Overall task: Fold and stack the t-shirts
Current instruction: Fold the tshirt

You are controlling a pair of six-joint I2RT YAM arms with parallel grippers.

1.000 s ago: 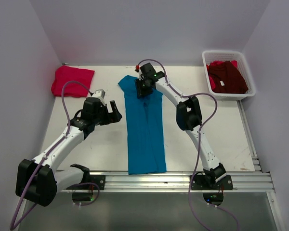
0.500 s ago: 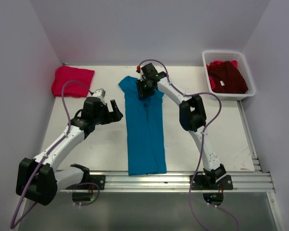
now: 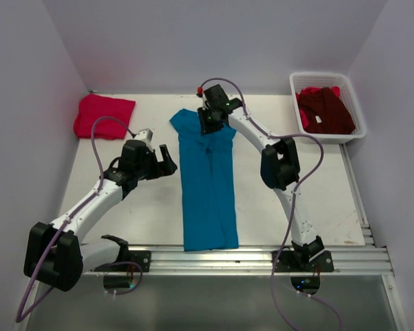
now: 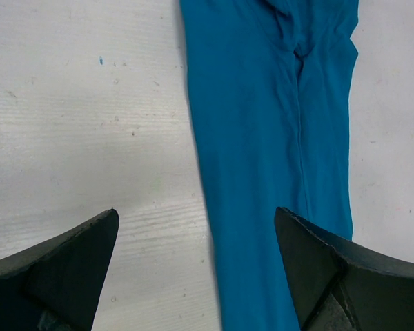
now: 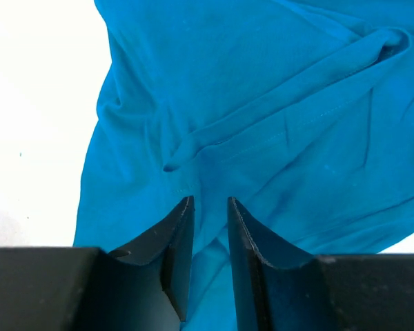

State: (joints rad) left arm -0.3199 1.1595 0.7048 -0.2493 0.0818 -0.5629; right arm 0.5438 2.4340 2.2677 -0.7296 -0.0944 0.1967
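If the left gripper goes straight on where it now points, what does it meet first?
Most likely the edge of the teal-blue t-shirt, or the table beside it; the left gripper points at that border. Depth is unclear.

The teal t-shirt (image 5: 262,103) was soft matt cloth, faintly creased — the table (image 4: 69,124) a rough, scuffed white surface; the basket (image 3: 296,96) looked like white plastic mesh.

- A robotics lab work cell is showing here.
- Bare pale-grey flat walls (image 3: 214,41) are boxing in a white tabletop (image 3: 124,214).
- A white-and-black jointed left arm (image 3: 90,203) and its matching right arm (image 3: 294,210) are standing bolted to a ribbed aluminium rail (image 3: 221,256), trailing thin purple cables (image 3: 92,141).
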